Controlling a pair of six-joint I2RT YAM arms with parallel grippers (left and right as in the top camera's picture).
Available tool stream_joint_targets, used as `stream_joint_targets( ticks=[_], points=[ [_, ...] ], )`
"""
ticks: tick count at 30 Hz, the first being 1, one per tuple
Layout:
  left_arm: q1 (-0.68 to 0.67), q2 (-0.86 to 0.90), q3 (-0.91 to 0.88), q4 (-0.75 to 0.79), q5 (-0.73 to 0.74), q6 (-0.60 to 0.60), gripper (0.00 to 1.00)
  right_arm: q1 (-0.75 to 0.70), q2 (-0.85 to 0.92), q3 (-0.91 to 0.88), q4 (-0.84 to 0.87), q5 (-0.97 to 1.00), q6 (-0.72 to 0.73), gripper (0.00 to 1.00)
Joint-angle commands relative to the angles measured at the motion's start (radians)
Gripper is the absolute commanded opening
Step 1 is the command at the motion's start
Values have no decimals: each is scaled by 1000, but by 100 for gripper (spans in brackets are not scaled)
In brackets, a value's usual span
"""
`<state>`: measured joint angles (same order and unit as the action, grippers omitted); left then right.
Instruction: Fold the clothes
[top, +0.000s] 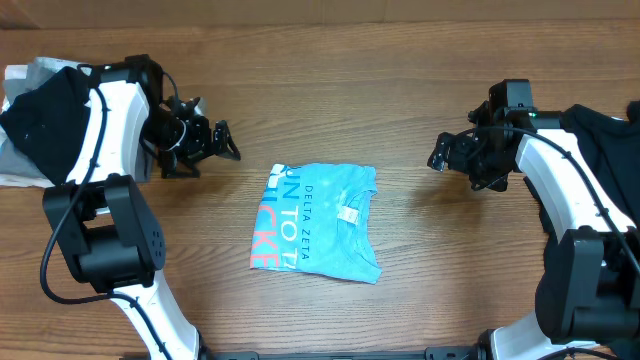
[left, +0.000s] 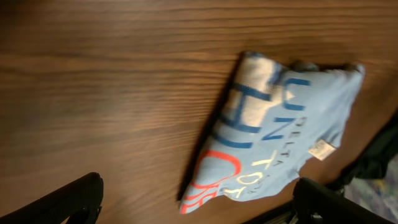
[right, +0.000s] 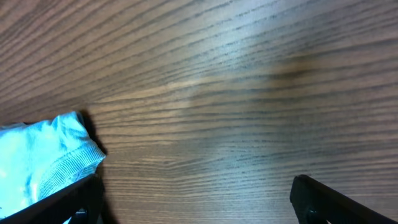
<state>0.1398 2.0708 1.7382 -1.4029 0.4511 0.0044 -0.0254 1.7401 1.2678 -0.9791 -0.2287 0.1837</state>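
From overhead, you see the light blue T-shirt (top: 315, 220) lying folded into a compact rectangle at the middle of the bench (top: 400, 60). Its printed side faces up, with "DELTA ZETA" readable among the blue and coral lettering, and a small white tag (top: 348, 214) shows near its centre. Your left end effector (top: 215, 142) is near the shirt's upper left and clear of it, with nothing held. Your right end effector (top: 445, 152) is well apart from the shirt on the other side, also holding nothing. A dark garment (top: 45, 110) is heaped over pale cloth at the far left edge, behind the left arm. Another dark garment (top: 610, 140) lies at the right edge.

In the left wrist view, the two black fingers (left: 62, 202) sit at the bottom corners, spread wide with nothing between them. The shirt (left: 280, 130) lies flat on the wood ahead of them, its lettering and tag (left: 320, 149) visible. Dark fabric (left: 379, 155) shows beyond it at the right edge.

In the right wrist view, the fingers (right: 336, 199) are likewise spread wide over bare wood. Only a ribbed corner of the shirt (right: 43, 155) reaches in at the lower left, just beside the left finger; you cannot tell whether they touch.
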Motion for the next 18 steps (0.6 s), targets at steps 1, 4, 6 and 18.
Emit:
stream_joint_targets(
  ticks=[1,4,6,18],
  points=[
    [-21,-63,16,-26,-108,-99,100,2,3,1,21,0,4,100],
    [-31,-142,16,-44,-182,-130,100,2,3,1,35,0,4,100],
    [-36,-216,16,-46,-220,-144,100,2,3,1,39,0,4,100],
    [-36,-543,-224,-23,-270,-214,100,2,3,1,84,0,4,100]
  ],
)
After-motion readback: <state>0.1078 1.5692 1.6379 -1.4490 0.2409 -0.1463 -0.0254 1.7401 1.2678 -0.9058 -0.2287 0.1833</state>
